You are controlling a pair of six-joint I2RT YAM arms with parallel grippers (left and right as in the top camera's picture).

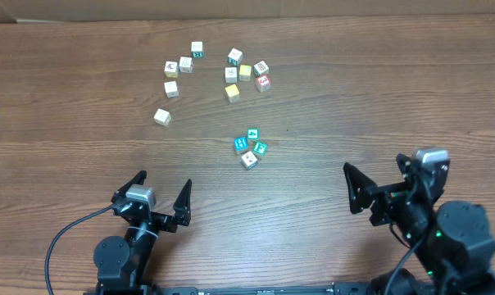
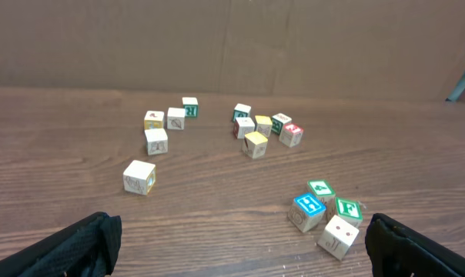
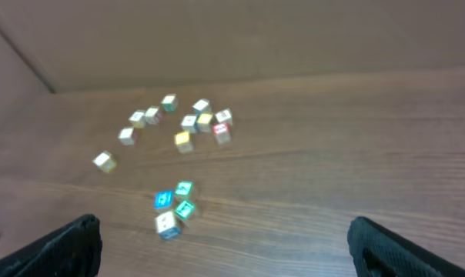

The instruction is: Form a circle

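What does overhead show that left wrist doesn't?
Overhead only: the right arm with its open right claw, and the black cable beside the left arm.
Left wrist only: the higher part of the brown wall.
Both: the four-cube ring, the loose cubes beyond it, the wood table and the open left claw.

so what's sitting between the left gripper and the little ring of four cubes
Nothing: in the overhead view only bare table runs from the open left gripper to the ring of four cubes. The loose cubes lie beyond it.
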